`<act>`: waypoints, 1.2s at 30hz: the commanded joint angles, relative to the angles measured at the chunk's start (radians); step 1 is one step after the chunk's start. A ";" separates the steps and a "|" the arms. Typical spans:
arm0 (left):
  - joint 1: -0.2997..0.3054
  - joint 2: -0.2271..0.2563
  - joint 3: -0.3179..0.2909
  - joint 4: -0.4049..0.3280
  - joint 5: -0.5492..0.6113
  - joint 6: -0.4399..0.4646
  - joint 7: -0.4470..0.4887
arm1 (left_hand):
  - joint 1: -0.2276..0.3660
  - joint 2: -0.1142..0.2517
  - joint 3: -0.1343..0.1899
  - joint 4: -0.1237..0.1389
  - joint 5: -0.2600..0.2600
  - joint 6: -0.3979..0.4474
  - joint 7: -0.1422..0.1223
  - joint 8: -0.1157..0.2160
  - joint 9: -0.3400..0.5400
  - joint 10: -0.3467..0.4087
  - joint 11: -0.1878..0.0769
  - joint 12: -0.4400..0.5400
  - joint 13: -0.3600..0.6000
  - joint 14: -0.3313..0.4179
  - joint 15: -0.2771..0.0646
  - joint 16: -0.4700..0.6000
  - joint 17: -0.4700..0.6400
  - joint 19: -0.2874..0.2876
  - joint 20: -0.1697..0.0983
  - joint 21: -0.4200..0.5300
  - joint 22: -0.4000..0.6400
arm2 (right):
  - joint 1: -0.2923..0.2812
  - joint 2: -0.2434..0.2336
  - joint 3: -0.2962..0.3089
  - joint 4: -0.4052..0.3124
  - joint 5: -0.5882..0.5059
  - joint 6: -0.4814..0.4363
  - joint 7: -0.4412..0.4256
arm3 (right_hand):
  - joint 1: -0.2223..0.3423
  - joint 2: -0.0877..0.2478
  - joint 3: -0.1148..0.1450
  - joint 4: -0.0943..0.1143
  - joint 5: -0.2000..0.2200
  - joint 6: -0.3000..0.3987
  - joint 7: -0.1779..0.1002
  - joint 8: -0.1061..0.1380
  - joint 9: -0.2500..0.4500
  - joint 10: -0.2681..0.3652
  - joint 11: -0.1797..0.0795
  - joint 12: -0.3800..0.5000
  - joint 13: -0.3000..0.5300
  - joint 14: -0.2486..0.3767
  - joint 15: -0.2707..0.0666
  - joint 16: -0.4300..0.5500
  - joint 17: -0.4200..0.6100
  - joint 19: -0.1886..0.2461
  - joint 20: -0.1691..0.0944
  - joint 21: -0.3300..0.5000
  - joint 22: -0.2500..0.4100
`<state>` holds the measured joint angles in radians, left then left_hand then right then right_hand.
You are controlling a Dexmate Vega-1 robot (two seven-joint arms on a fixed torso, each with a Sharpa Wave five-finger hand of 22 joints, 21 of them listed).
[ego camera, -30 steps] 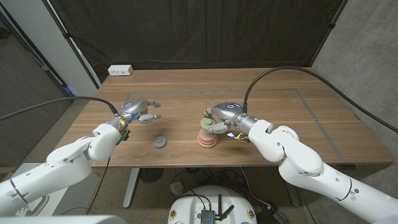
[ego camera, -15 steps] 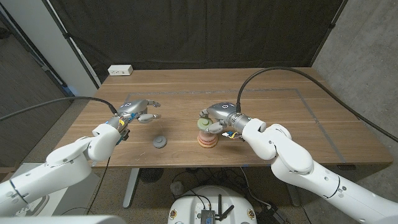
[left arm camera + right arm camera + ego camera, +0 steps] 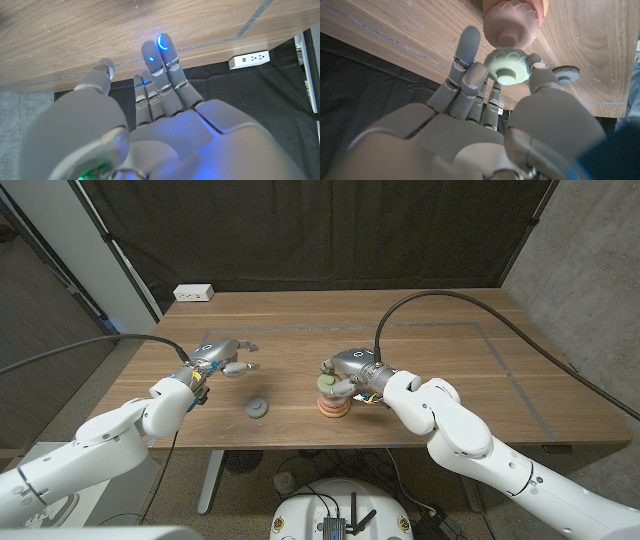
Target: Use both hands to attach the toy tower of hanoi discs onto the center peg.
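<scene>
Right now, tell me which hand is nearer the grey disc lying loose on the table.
Left. The left hand hovers just behind the grey disc, holding nothing. The right hand is farther off on the disc's other side, holding the pale green disc over the pink stack.

Table [image 3: 440, 370]: wood, brown grain, satin sheen, fine pale scratches near its taped line, seen in the left wrist view.

Left hand [image 3: 222, 360] and right hand [image 3: 352, 370]: smooth grey plastic shells, soft gloss; arm casings white, glossier.

Pale green disc [image 3: 508, 67], held by the right hand over the pink stack [image 3: 332, 404]: matt plastic look, scalloped rim. Stack looks the same matt finish, smooth.

Grey disc [image 3: 258, 409], on the table left of the stack: dull, matt.

Backdrop [image 3: 320, 230] behind the table: black cloth, creased, no shine.

Cable [image 3: 450, 295] over the table: black, rubbery, slightly glossy.
</scene>
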<state>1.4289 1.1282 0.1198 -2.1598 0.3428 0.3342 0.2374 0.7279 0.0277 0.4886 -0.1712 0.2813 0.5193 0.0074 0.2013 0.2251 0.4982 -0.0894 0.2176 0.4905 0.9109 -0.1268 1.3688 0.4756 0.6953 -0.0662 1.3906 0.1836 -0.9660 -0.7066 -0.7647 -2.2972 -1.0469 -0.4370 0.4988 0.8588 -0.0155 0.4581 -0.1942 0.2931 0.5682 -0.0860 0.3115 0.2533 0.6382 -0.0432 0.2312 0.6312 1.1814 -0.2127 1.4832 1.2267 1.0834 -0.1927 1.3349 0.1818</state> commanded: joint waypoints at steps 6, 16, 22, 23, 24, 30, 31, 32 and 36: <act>-0.018 -0.002 0.016 0.009 -0.002 -0.002 -0.004 | -0.005 -0.003 0.009 0.001 -0.003 0.005 0.001 0.006 0.005 0.008 -0.002 -0.001 0.005 0.002 -0.091 0.004 0.000 0.002 -0.087 0.006 0.004 | 0.017 0.017 -0.010 0.028 0.000 -0.002 0.044 | 0.057 0.055 0.046 0.034 0.010 0.047 -0.036 0.003 0.004 0.120 -0.119 -0.004 0.006 0.000 -0.004 0.008 0.003 0.010 -0.030 -0.003 0.000; -0.031 0.002 0.030 0.011 -0.005 0.000 -0.010 | -0.006 -0.003 0.011 0.001 -0.004 0.004 0.001 0.005 0.005 0.007 -0.003 -0.002 0.005 0.004 -0.091 0.006 0.001 0.004 -0.087 0.008 0.004 | 0.018 0.016 -0.013 0.042 0.008 -0.007 0.043 | 0.055 0.056 0.047 0.034 0.010 0.047 -0.037 0.002 0.004 0.120 -0.120 -0.006 0.007 -0.002 -0.004 0.011 0.003 0.010 -0.030 -0.005 0.000; -0.037 0.002 0.037 0.013 -0.008 0.000 -0.008 | -0.006 -0.003 0.012 0.001 -0.004 0.005 0.001 0.006 0.005 0.007 -0.003 -0.002 0.005 0.002 -0.091 0.004 -0.001 0.003 -0.087 0.008 0.004 | 0.022 0.014 -0.018 0.046 0.010 -0.008 0.047 | 0.054 0.056 0.048 0.034 0.010 0.049 -0.036 0.002 0.004 0.122 -0.121 -0.006 0.009 -0.003 -0.004 0.012 0.003 0.010 -0.030 -0.007 0.000; -0.038 0.002 0.038 0.014 -0.008 0.000 -0.008 | -0.006 -0.003 0.012 0.001 -0.004 0.004 0.000 0.005 0.005 0.007 -0.003 -0.002 0.005 0.003 -0.091 0.004 -0.001 0.003 -0.087 0.008 0.004 | 0.022 0.014 -0.019 0.047 0.010 -0.010 0.047 | 0.053 0.056 0.048 0.035 0.010 0.050 -0.037 0.003 0.004 0.121 -0.120 -0.007 0.009 -0.003 -0.004 0.012 0.003 0.010 -0.030 -0.007 0.000; -0.038 0.003 0.039 0.014 -0.009 -0.001 -0.008 | -0.006 -0.003 0.012 0.001 -0.004 0.005 0.000 0.006 0.005 0.007 -0.004 -0.003 0.005 0.003 -0.091 0.005 -0.001 0.004 -0.087 0.008 0.004 | 0.023 0.014 -0.019 0.048 0.010 -0.011 0.047 | 0.053 0.056 0.048 0.035 0.010 0.050 -0.037 0.002 0.004 0.123 -0.122 -0.007 0.009 -0.004 -0.004 0.013 0.003 0.010 -0.030 -0.007 0.000; -0.042 0.003 0.043 0.020 -0.015 -0.003 -0.005 | -0.007 -0.003 0.013 0.002 -0.004 0.004 0.000 0.005 0.005 0.009 -0.003 -0.002 0.005 0.002 -0.091 0.004 -0.002 0.004 -0.087 0.009 0.003 | 0.029 0.013 -0.023 0.052 0.010 -0.014 0.058 | 0.050 0.057 0.049 0.035 0.010 0.051 -0.036 0.002 0.004 0.124 -0.121 -0.008 0.009 -0.005 -0.003 0.014 0.003 0.010 -0.030 -0.009 0.000; -0.042 0.003 0.043 0.020 -0.015 -0.003 -0.004 | -0.007 -0.003 0.013 0.002 -0.004 0.005 0.000 0.006 0.005 0.008 -0.003 -0.002 0.005 0.002 -0.091 0.004 -0.002 0.004 -0.087 0.009 0.003 | 0.030 0.014 -0.024 0.053 0.010 -0.016 0.064 | 0.050 0.057 0.049 0.036 0.010 0.051 -0.036 0.002 0.004 0.124 -0.122 -0.009 0.010 -0.006 -0.003 0.014 0.003 0.010 -0.030 -0.009 0.000; -0.042 0.004 0.043 0.020 -0.016 -0.003 -0.004 | -0.007 -0.004 0.013 0.002 -0.004 0.005 0.000 0.006 0.006 0.009 -0.002 -0.002 0.005 0.004 -0.091 0.006 0.000 0.004 -0.087 0.009 0.003 | 0.031 0.014 -0.025 0.053 0.010 -0.017 0.064 | 0.049 0.057 0.049 0.036 0.010 0.050 -0.036 0.001 0.004 0.125 -0.120 -0.009 0.010 -0.006 -0.003 0.014 0.003 0.010 -0.030 -0.010 0.000; -0.044 0.007 0.046 0.023 -0.019 -0.004 -0.004 | -0.008 -0.004 0.013 0.002 -0.004 0.006 0.000 0.006 0.006 0.009 -0.003 -0.002 0.005 0.004 -0.091 0.007 0.000 0.002 -0.086 0.009 0.003 | 0.035 0.015 -0.025 0.056 0.019 -0.025 0.083 | 0.048 0.058 0.050 0.036 0.010 0.052 -0.036 0.002 0.004 0.121 -0.119 -0.011 0.010 -0.007 -0.003 0.015 0.003 0.010 -0.030 -0.010 0.000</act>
<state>1.3914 1.1308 0.1576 -2.1433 0.3318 0.3331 0.2296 0.7279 0.0277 0.4927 -0.1671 0.2770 0.5193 0.0074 0.2013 0.2251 0.5019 -0.0931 0.2176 0.4939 0.9109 -0.1268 1.3688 0.4727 0.6953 -0.0662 1.3943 0.1835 -0.9412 -0.6924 -0.7842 -2.2508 -1.0386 -0.4470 0.5500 0.8588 -0.0155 0.4624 -0.1985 0.2961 0.5740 -0.0805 0.3056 0.2533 0.6381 -0.0433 0.2225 0.6378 1.1776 -0.2165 1.4945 1.2268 1.0832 -0.1927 1.3273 0.1818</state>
